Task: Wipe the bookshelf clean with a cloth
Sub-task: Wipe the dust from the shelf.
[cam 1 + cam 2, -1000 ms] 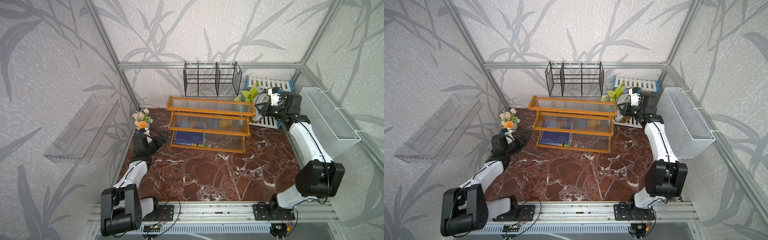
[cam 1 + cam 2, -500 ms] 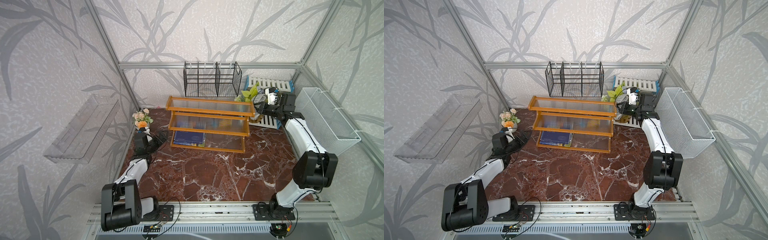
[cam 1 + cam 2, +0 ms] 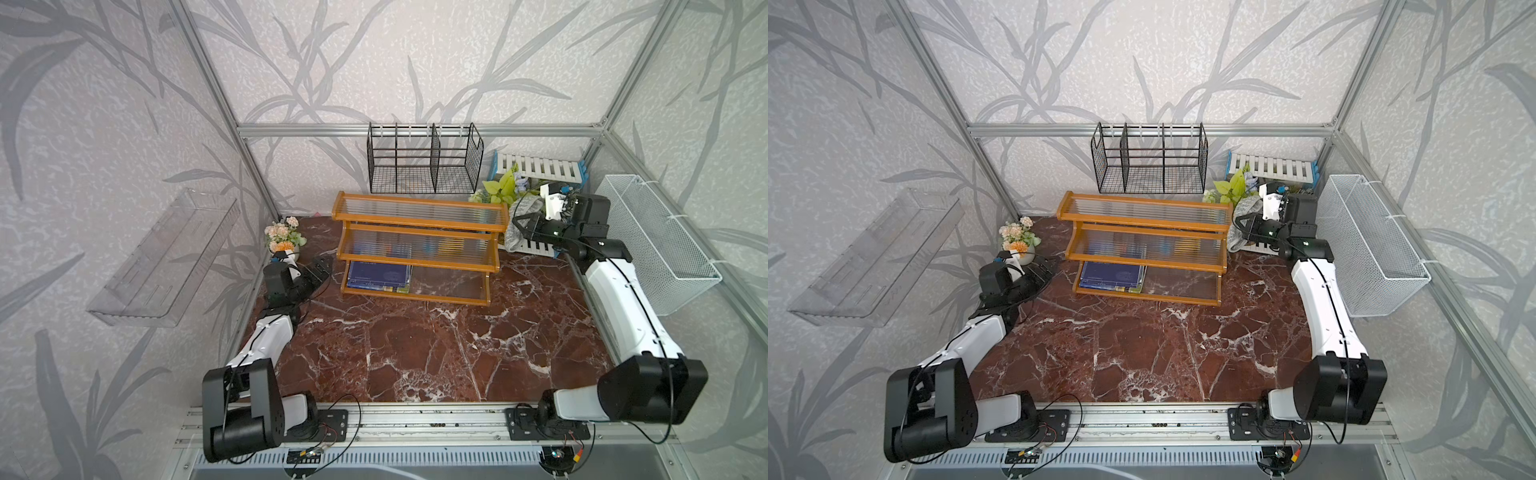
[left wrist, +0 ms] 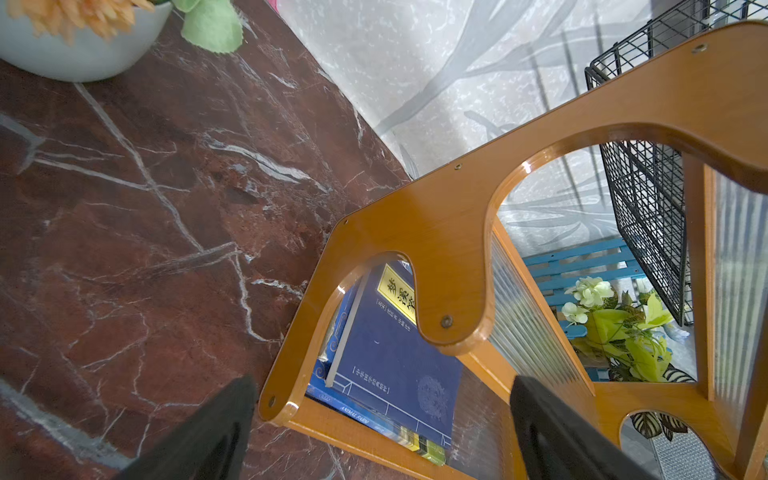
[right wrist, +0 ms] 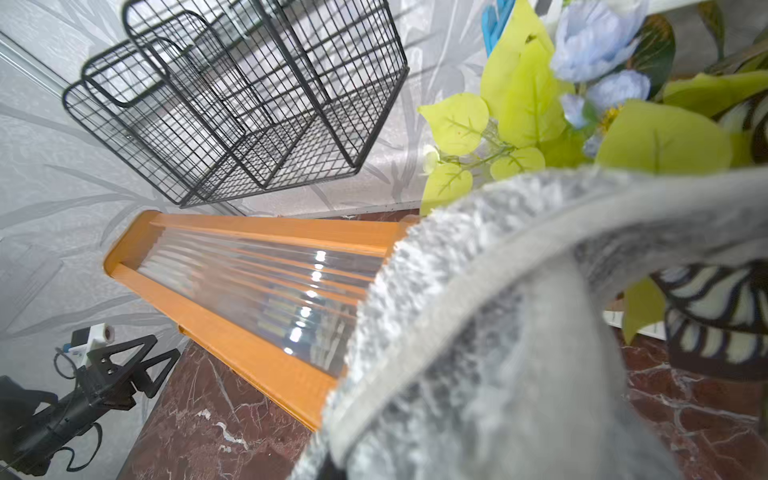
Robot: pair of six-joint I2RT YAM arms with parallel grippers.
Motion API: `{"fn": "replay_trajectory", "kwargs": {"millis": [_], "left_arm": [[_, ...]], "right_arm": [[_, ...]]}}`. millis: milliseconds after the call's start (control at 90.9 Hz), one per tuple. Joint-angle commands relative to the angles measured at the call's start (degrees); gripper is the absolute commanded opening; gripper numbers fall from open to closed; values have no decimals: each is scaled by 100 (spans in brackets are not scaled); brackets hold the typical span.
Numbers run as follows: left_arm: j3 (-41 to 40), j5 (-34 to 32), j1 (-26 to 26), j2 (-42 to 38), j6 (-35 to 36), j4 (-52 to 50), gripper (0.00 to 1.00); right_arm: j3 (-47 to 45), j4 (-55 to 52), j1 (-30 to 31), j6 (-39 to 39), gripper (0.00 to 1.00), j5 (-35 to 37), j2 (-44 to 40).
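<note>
Right arm (image 3: 623,299): elbow has dropped toward the base rail (image 3: 415,419) since 1 s ago. The right gripper (image 3: 527,227) stays by the bookshelf (image 3: 419,223) right end, jaws pressed together on the cloth (image 3: 524,206).

Cloth: fuzzy grey pile w/ flat hemmed edge, draped over the fingers beside the top tier's end. Contact w/ shelf can't be told.

Shelf: 3 stepped tiers, glossy orange-brown frame, clear ribbed boards.

Left gripper (image 3: 322,267): spread wide, near the shelf's left end panel.

The right gripper (image 3: 520,227) clutches the cloth (image 3: 528,206) just beside the bookshelf (image 3: 415,224) (at its top tier's end); the left gripper (image 3: 322,268), jaws apart, sits near the other end.
</note>
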Motion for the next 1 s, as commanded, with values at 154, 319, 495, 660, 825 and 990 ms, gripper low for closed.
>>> {"fn": "replay_trajectory", "kwargs": {"millis": [154, 319, 495, 660, 825, 990], "left_arm": [[108, 153, 41, -90, 48, 115, 100], [64, 206, 41, -155, 22, 137, 100], [-32, 202, 48, -258, 31, 113, 100], [-42, 196, 67, -221, 0, 153, 100], [-46, 189, 74, -202, 4, 177, 100], [-75, 160, 85, -207, 13, 162, 100]], "right_arm": [[361, -146, 794, -88, 0, 359, -343], [564, -9, 1353, 15, 0, 881, 117], [433, 246, 1444, 78, 0, 1493, 408], [786, 5, 1440, -169, 0, 2049, 777], [1120, -171, 1418, -447, 0, 2383, 1165], [1391, -248, 1414, -588, 0, 2380, 1535]]}}
